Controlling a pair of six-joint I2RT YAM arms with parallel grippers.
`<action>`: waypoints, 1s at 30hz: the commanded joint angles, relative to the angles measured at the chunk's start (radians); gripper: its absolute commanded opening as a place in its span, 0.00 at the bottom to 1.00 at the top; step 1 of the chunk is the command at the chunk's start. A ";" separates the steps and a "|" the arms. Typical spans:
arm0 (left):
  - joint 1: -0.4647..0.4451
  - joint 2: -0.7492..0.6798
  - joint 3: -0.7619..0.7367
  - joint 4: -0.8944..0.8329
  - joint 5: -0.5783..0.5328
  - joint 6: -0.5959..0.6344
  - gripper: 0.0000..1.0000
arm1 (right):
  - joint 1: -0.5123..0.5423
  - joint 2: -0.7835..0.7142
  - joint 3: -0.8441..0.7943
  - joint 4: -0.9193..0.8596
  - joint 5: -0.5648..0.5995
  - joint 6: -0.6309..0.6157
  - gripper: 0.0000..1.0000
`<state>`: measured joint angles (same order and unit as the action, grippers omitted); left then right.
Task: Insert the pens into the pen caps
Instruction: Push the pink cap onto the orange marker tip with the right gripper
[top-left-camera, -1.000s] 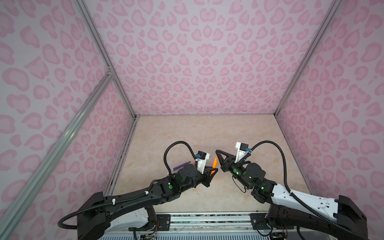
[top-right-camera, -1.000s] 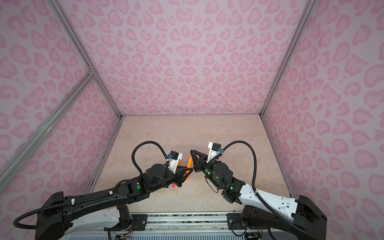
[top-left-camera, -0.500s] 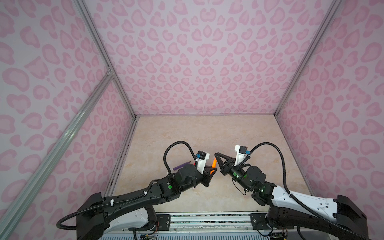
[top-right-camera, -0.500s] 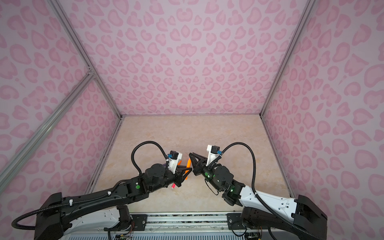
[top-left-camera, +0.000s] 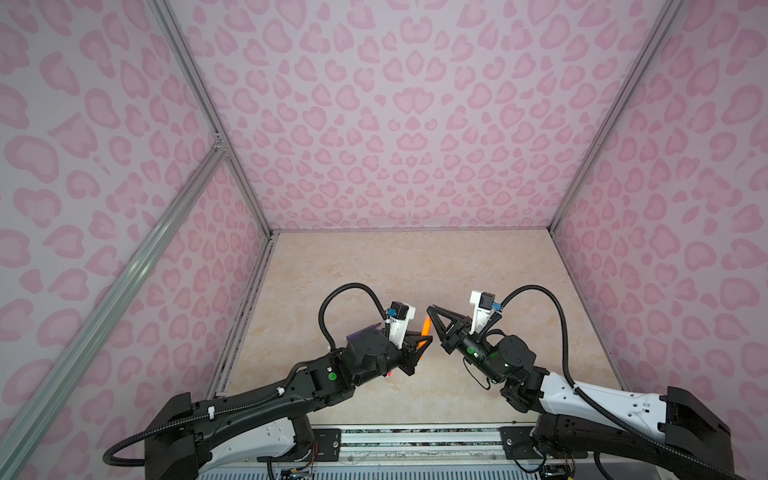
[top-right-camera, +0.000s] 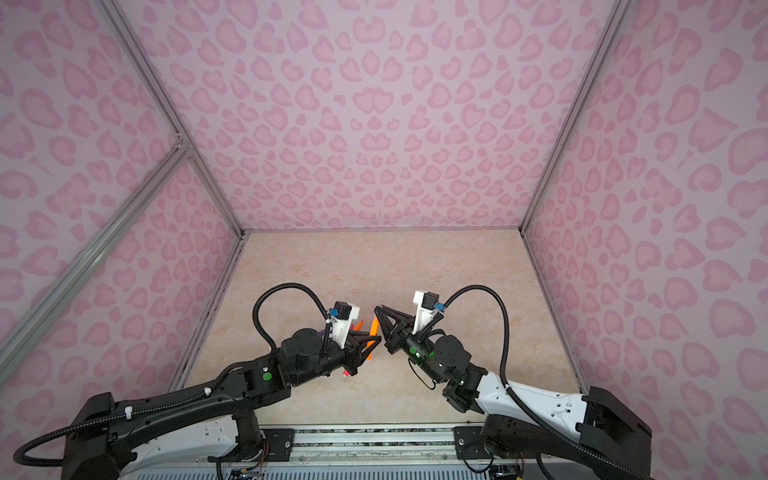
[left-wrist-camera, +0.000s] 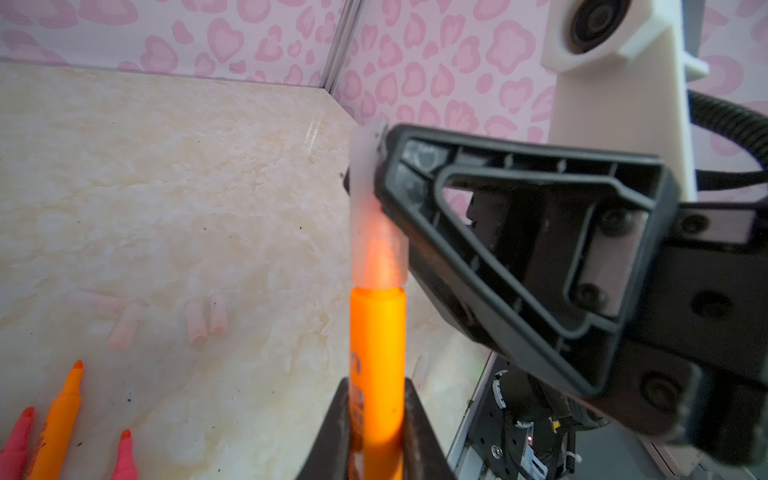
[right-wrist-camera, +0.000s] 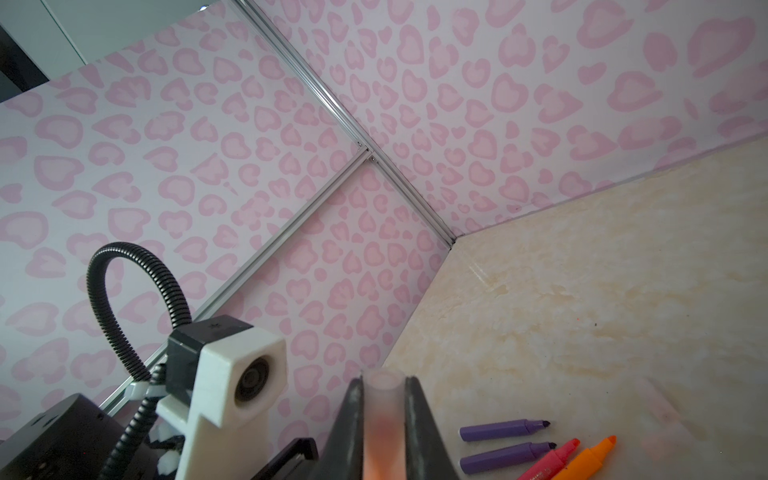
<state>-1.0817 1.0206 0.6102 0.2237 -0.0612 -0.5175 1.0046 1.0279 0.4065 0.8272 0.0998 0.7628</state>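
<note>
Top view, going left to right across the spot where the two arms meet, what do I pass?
purple pen, left wrist camera, held orange pen, right wrist camera

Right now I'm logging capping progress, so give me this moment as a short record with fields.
left tool: shut on the held orange pen
right tool: shut on the clear cap
fit: the held pen's tip sits inside the cap
uncapped on the table: two purple pens, two pink-red pens, one loose orange pen
loose caps: at least four, lying on the table
</note>
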 joint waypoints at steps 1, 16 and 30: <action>0.004 -0.006 0.000 0.094 -0.016 0.014 0.04 | 0.002 -0.011 0.026 -0.098 -0.011 -0.020 0.28; 0.004 0.007 -0.004 0.083 -0.035 0.014 0.04 | -0.034 -0.002 0.234 -0.400 0.053 -0.018 0.77; 0.003 0.012 -0.004 0.069 -0.060 0.020 0.04 | -0.040 0.118 0.370 -0.513 0.014 -0.005 0.51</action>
<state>-1.0782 1.0409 0.6064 0.2672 -0.1127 -0.5026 0.9657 1.1389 0.7723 0.3275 0.1226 0.7498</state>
